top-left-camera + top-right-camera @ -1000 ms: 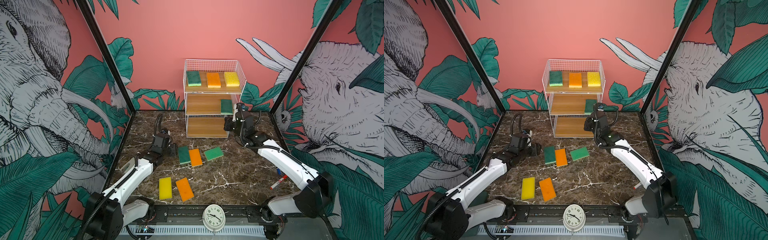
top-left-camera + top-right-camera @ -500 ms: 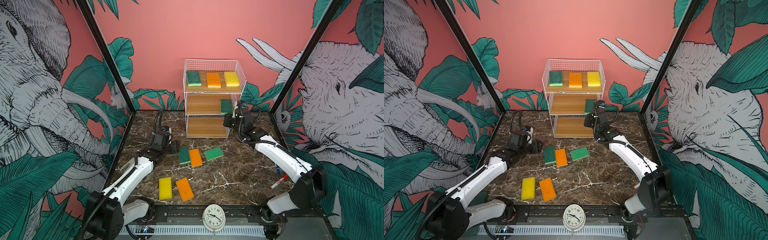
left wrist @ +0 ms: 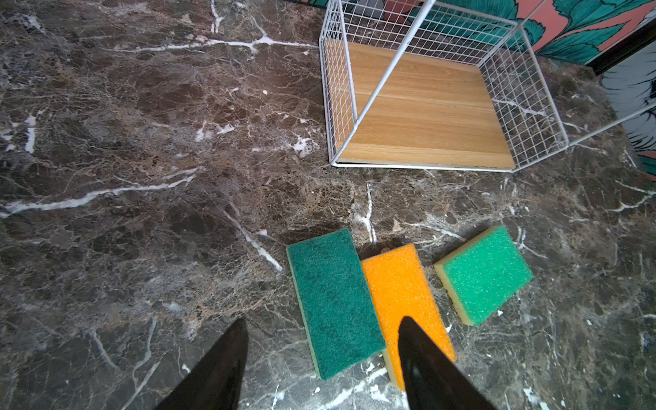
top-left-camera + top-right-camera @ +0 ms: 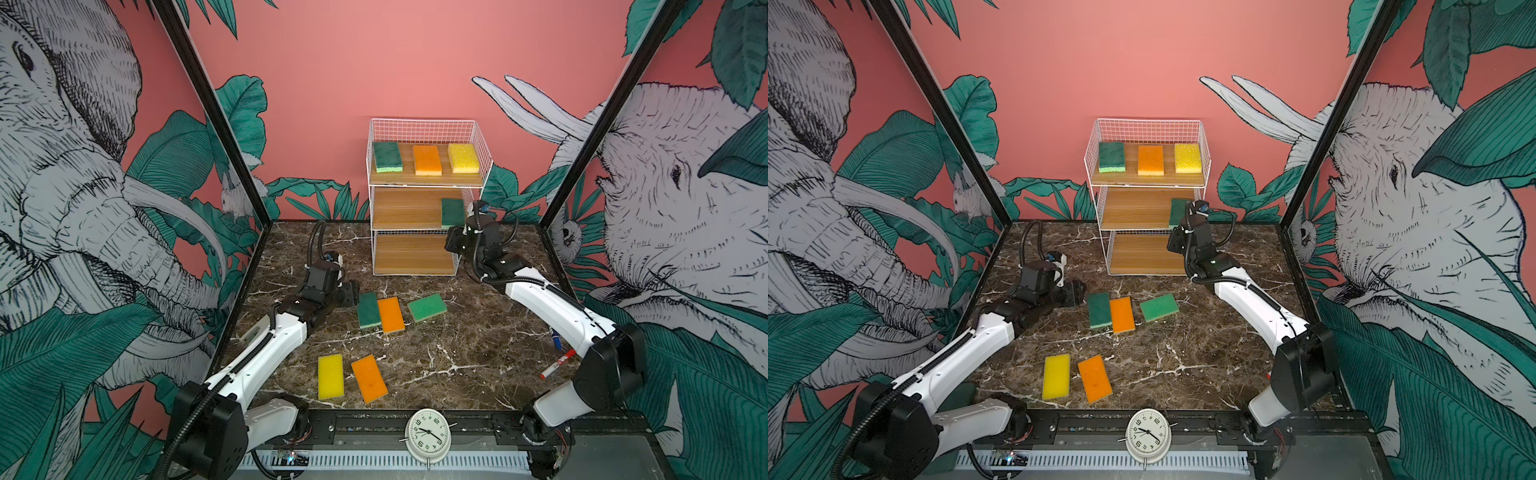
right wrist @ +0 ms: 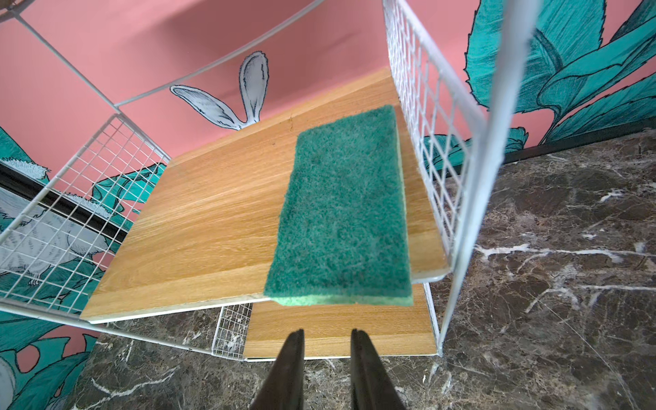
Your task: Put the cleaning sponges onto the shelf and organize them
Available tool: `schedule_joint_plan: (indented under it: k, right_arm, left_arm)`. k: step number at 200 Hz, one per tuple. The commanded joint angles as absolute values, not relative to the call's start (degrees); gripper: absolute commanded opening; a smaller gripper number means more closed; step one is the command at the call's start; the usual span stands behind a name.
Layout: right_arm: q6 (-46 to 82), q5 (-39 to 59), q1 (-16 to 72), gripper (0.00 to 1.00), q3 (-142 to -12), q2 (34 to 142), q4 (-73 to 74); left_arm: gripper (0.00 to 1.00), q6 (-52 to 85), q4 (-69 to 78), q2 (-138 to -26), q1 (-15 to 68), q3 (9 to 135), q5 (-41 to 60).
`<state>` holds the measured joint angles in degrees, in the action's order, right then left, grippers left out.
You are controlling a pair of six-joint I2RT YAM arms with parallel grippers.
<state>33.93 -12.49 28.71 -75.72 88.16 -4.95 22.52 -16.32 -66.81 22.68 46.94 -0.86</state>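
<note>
Top views, shelf: the shelf (image 4: 420,121) stands at the back of the table (image 4: 478,345), with three wooden boards in white wire.
Top views, upper board: top green sponge (image 4: 388,156), top orange sponge (image 4: 427,160) and top yellow sponge (image 4: 463,158) lie in a row, apart from one another.
Top views, middle board: middle green sponge (image 4: 1177,212) lies at its right end.
Top views, table: dark green sponge (image 4: 369,309) touches mid orange sponge (image 4: 390,314). Light green sponge (image 4: 427,307) lies just beside them, turned askew. Nearer the front, yellow sponge (image 4: 330,377) and front orange sponge (image 4: 369,378) lie close together. A marker pen (image 4: 558,364) lies by the right edge.
Top views, left pincer (image 4: 351,293): low, just left of the dark green sponge.
Top views, right pincer (image 4: 451,243): at the shelf's right front corner, near the middle green sponge.
Left wrist, left pincer (image 3: 323,318): released, its fingers (image 3: 220,365) wide apart and grasping nothing. The dark green sponge (image 3: 333,301) and mid orange sponge (image 3: 401,284) lie by its tips.
Left wrist, shelf (image 3: 339,88): the lower board shows only wood.
Right wrist, right pincer (image 5: 326,332): clenched to a narrow slit, empty, stopped short of the sponge.
Right wrist, middle board: the middle green sponge (image 5: 340,213) lies scouring face up, close to the shelf's (image 5: 433,142) wire side wall. Its near end overhangs the board's front edge.
</note>
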Motion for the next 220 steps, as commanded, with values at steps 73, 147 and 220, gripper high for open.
schedule_joint_plan:
  k: [73, 147, 220]
  right_arm:
    - [33.4, -15.0, 28.5, 0.26, -79.8, 91.2, -2.9]
    - [31.4, -17.0, 28.6, 0.26, -81.7, 93.7, -4.6]
    - [27.9, -19.6, 29.5, 0.25, -83.4, 94.9, -5.1]
  left_arm:
    - [0.68, 22.9, -15.2, -66.5, 21.6, 47.3, -0.6]
    - [0.68, 22.9, -14.8, -66.4, 21.0, 47.0, -0.3]
    - [0.68, 23.1, -14.3, -66.7, 20.9, 46.9, -0.1]
